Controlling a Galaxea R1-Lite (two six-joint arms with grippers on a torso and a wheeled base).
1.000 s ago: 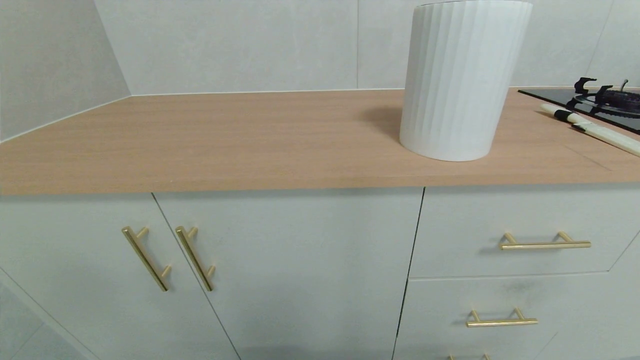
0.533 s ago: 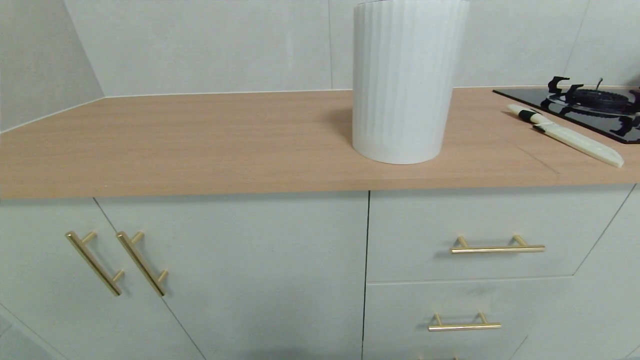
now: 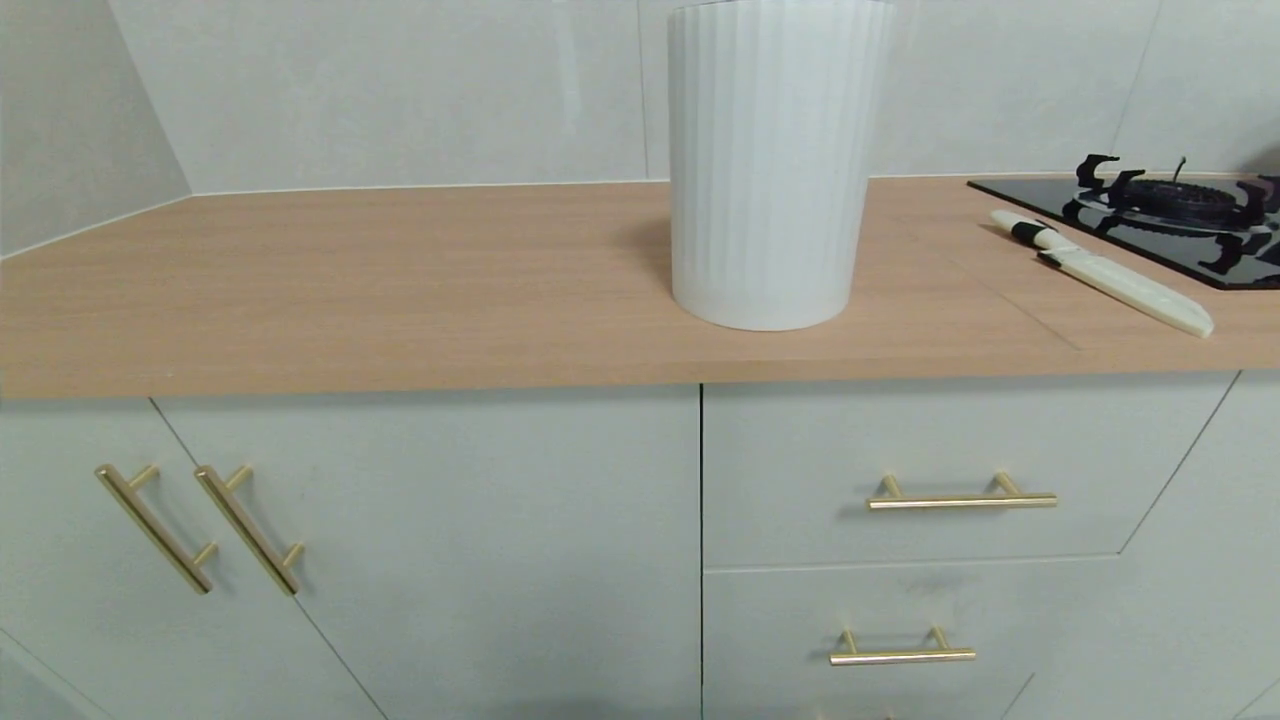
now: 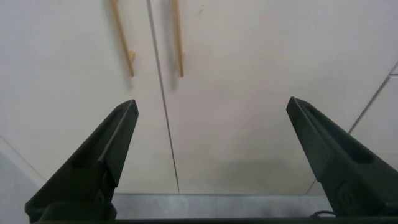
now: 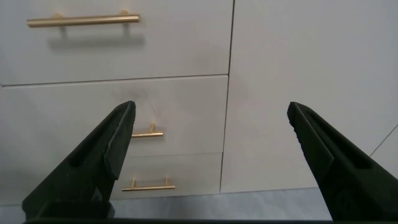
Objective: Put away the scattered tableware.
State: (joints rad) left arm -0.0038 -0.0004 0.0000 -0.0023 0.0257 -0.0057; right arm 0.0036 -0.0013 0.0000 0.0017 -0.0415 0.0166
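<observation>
White ribbed container (image 3: 765, 170) upright on counter (image 3: 350, 290); knife (image 3: 1100, 272) beside hob (image 3: 1060, 200).

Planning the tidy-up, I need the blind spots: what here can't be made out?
Tall white ribbed container: head view's top edge cuts off its rim and inside.
Black glass hob: head view's right edge cuts it off.
Grey drawers with brass handles: shut fronts hide their contents, head and right wrist views.

Ribbed container (image 3: 768, 170), top out of frame
</observation>
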